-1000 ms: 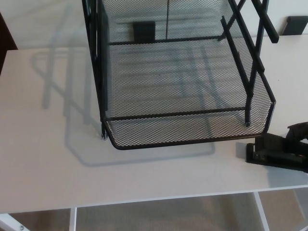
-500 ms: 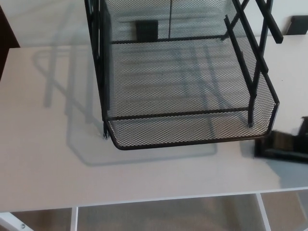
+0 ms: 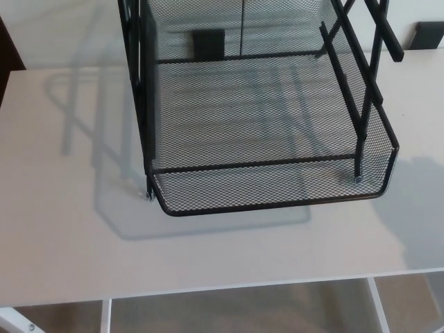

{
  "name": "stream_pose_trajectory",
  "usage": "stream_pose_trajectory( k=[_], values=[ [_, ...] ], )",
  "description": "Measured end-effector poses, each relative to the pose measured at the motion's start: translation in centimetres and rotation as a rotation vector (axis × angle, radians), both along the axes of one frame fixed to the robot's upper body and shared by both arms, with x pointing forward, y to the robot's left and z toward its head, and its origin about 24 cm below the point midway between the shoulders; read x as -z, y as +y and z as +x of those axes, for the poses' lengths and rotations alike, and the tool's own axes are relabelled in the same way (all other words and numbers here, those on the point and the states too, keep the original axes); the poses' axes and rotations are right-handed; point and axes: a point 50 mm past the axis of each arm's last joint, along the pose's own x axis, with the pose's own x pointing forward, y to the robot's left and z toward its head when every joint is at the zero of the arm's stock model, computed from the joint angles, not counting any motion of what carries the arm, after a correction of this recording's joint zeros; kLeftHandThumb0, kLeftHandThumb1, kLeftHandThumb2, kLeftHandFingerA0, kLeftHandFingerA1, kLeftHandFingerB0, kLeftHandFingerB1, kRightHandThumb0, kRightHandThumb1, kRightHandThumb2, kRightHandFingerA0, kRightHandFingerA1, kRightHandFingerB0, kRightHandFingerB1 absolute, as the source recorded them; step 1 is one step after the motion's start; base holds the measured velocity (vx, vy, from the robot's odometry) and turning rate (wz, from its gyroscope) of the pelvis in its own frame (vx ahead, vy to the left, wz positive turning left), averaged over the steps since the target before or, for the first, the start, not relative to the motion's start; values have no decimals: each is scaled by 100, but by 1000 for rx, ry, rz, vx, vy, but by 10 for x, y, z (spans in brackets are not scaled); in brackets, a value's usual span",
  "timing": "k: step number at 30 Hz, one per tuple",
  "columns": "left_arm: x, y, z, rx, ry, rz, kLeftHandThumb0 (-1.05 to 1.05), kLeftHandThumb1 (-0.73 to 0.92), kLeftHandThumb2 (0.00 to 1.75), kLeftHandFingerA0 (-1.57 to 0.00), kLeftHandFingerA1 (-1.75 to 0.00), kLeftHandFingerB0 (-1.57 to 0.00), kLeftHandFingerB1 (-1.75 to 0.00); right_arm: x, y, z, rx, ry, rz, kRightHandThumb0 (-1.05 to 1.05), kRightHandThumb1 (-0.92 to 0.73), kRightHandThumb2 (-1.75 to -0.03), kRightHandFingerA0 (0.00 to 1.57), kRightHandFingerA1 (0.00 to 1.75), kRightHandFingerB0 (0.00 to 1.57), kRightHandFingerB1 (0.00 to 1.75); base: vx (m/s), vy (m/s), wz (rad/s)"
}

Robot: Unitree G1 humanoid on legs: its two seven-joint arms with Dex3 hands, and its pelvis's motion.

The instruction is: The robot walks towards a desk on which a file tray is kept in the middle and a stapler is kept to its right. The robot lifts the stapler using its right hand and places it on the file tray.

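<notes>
View: head camera, looking down on the desk edge.
Left hand: out of frame; cannot tell how its fingers stand.
Right hand: out of frame; finger state cannot be told either.
Reference: no fingers in frame, so places are taken from the tray.
Tray: black wire-mesh file tray point(image 3: 270, 201), rectangular with rounded front corners, standing upright mid-desk and running off the top edge of the picture.
Tray frame: black slanted metal bars point(image 3: 374, 48) rise along its right side; a matching dark upright stands on its left.
Desk: white flat-topped desk point(image 3: 69, 229), its front edge crossing the lower part of the picture.
Stapler: not visible anywhere in this view; its place cannot be told.
Shadows: grey lattice shadow point(image 3: 83, 118) of the tray on the desk to the tray's left; a soft grey shadow patch point(image 3: 416, 208) on the desk just right of the tray's front corner.
Background: small dark flat object point(image 3: 428, 35) at the top right corner, apart from the tray; identity unclear.
Below: beige floor point(image 3: 243, 312) under the desk, crossed by white frame legs point(image 3: 104, 316).
</notes>
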Motion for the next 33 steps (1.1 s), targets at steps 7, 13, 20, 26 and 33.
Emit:
stream_pose_trajectory(
  k=[7, 13, 20, 26, 33],
  values=[
    [-4, 4, -1, 5, 9, 24, -60, 74, 97, -32, -56, -17, -47, -65, 20, -3, -95, -250, -51, -16, -51, -78, 94, 172, 84, 141, 0, 0, 0],
    [-3, 5, -4, -3, 17, 27, -59, 73, 95, -33, -56, -17, -47, -103, 59, -2, -246, -407, -71, -22, -49, -103, 94, 163, 84, 139, 0, 0, 0],
    [-2, 4, -1, -7, 19, 29, -59, 74, 97, -32, -56, -15, -47, -107, 117, 12, -470, -450, 43, -17, -47, -111, 95, 175, 78, 160, 0, 0, 0],
    [-1, 4, 3, -12, 16, 26, -60, 73, 97, -33, -56, -15, -46, -87, 166, 30, -627, -319, 123, -21, -61, -87, 87, 175, 69, 161, 0, 0, 0],
    [-1, 3, 5, -5, 13, 27, -60, 74, 96, -32, -56, -17, -47, -33, 210, 56, -708, -5, 157, -17, -46, -108, 121, 135, 98, 120, 0, 0, 0]
  ],
)
